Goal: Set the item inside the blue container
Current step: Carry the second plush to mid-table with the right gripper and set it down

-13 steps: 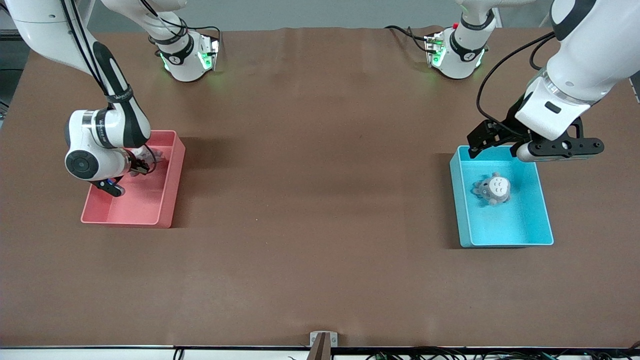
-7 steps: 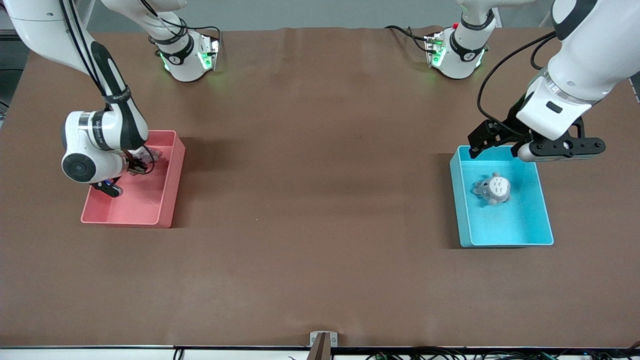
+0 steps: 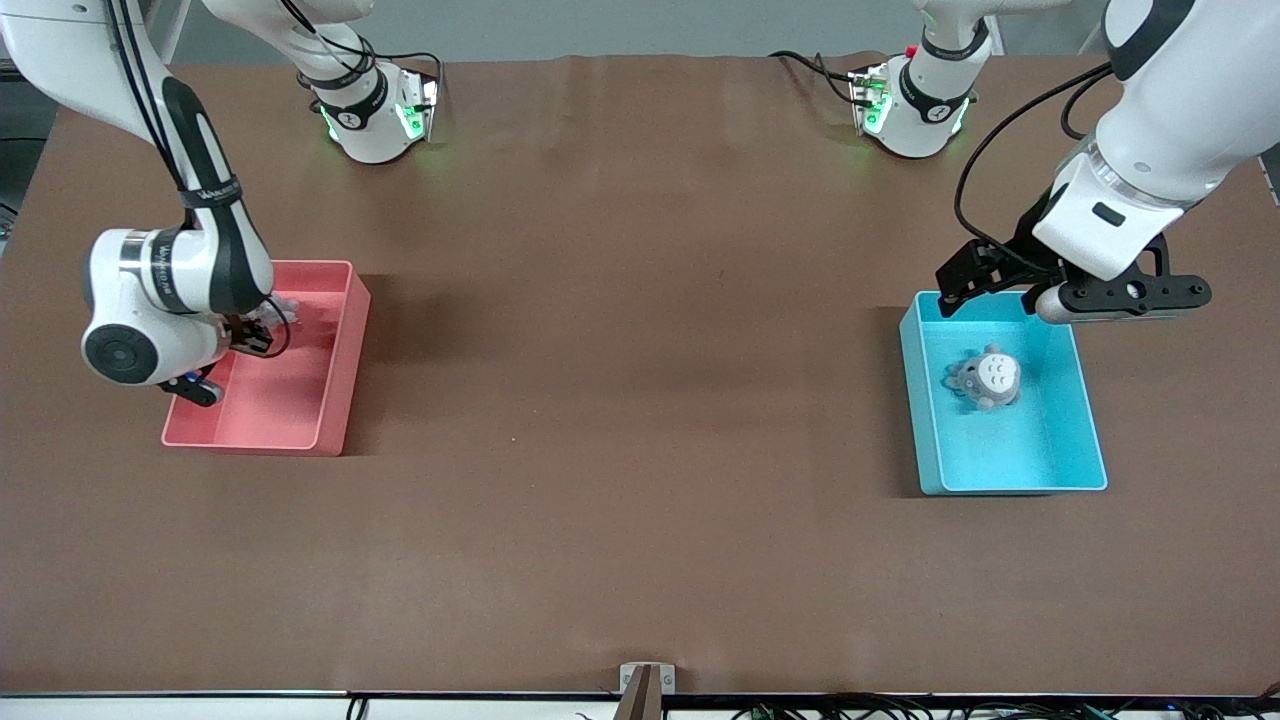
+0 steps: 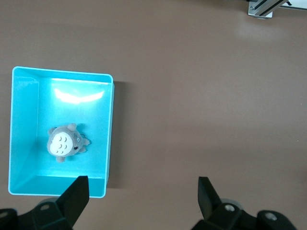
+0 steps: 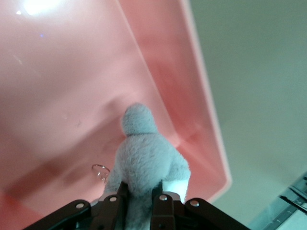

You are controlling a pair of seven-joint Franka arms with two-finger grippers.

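Right end effector [image 5: 140,197] clamped on grey plush [image 5: 144,163], now shifted over pink bin [image 3: 335,395] toward bench edge at right arm's end. Left end effector [image 4: 141,194] unchanged: fingers spread, empty, over rim of blue container [image 3: 1090,440]. Inside blue container: grey-white plush toy [image 3: 987,378], resting on floor.

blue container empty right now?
No, a grey plush toy lies inside the blue container, in plain sight in the front view.
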